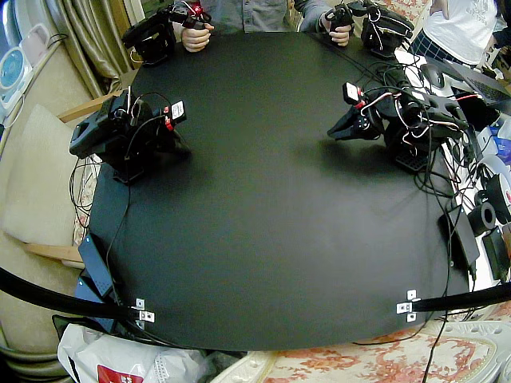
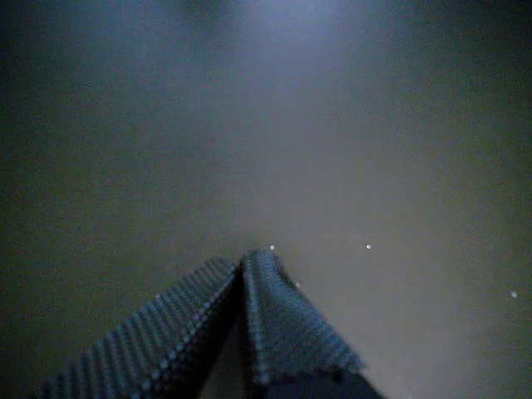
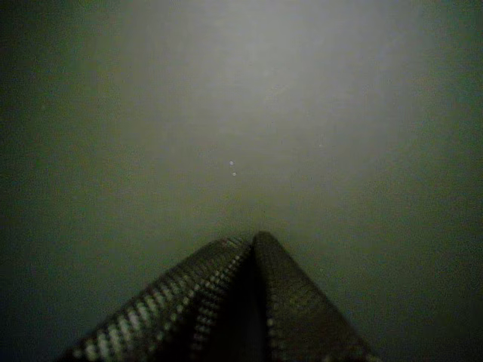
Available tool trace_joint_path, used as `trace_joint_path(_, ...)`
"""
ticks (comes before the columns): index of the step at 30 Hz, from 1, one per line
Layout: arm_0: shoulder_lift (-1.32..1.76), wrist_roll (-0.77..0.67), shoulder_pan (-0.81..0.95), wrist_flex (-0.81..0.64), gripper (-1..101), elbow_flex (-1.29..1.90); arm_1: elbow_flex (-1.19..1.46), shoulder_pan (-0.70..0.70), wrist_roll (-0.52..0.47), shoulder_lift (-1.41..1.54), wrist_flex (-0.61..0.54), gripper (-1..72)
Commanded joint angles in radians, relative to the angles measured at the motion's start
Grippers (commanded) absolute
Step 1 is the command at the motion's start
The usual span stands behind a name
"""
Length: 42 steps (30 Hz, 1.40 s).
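Observation:
Both arms rest folded on the black table (image 1: 263, 231), and no loose object lies near them. The left gripper (image 1: 334, 134) points toward the table's middle, its jaws together and low over the surface. Tucked beside its base, the right gripper (image 1: 180, 147) is dark and hard to make out. In a wrist view, a gripper (image 2: 249, 253) shows textured jaws meeting at a point with nothing between them. In the other wrist view, a gripper (image 3: 253, 238) is likewise shut over bare table. Which arm each wrist view rides on, I cannot tell.
Cables and small devices (image 1: 479, 215) crowd the table's edge by the left arm. White brackets (image 1: 142, 309) (image 1: 409, 302) sit at the near corners. A plastic bag (image 1: 120, 359) lies below the near edge. A person's hands (image 1: 196, 36) rest at the far edge.

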Motion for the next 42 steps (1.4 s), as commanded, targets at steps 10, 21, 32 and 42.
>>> trace_joint_path(10, 0.026, -0.011, 0.025, -0.008, 0, 0.012, -0.012, 0.067, 0.081, 0.014, 0.008, -0.5)
trace_joint_path(21, 0.026, -0.012, 0.023, -0.008, 0, 0.012, -0.012, 0.051, 0.06, 0.014, 0.008, -0.5)
trace_joint_path(32, 0.026, -0.014, 0.021, -0.008, 0, 0.012, -0.012, 0.051, 0.061, 0.014, 0.008, -0.5)
trace_joint_path(42, 0.026, -0.014, 0.021, -0.008, 0, 0.012, -0.012, 0.051, 0.06, 0.014, 0.008, -0.5)
